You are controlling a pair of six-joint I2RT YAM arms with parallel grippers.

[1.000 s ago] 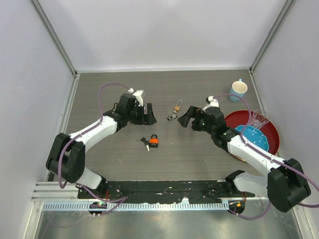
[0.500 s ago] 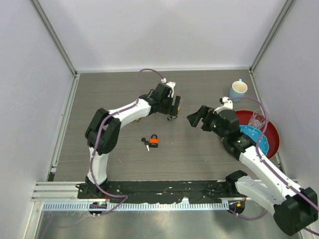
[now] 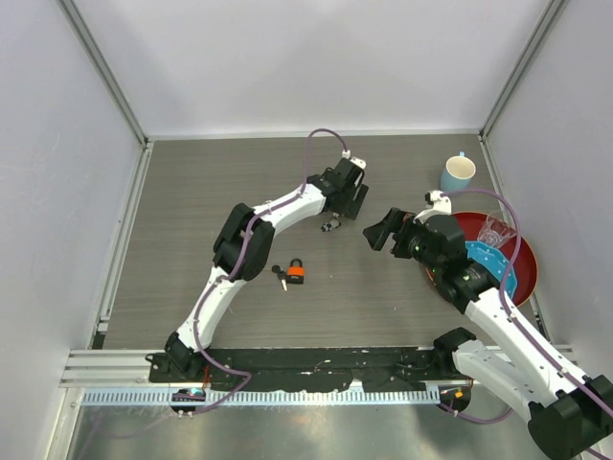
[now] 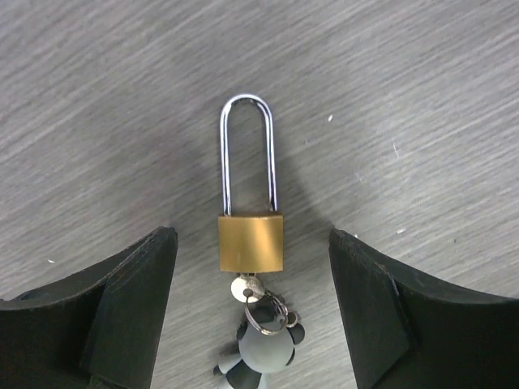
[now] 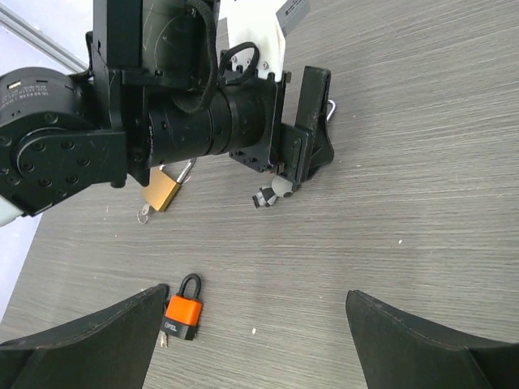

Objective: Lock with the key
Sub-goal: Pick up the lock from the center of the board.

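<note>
On the desk (image 3: 192, 192), our left pincer (image 4: 251, 237) hangs spread above the brass padlock (image 4: 251, 245), a finger either side, seemingly to steady it. Our right pincer (image 5: 255, 298) hovers spread nearby, presumably for the key (image 4: 246, 288) in its keyhole.

A light blue mug (image 3: 458, 173) stands upright on the grey wood-grain table (image 3: 192, 192), beyond the right gripper (image 3: 382, 230) and off to its right. Further right of that gripper lies a red plate (image 3: 527, 270), carrying a blue dish (image 3: 490, 264) and a clear glass (image 3: 495, 231).
</note>
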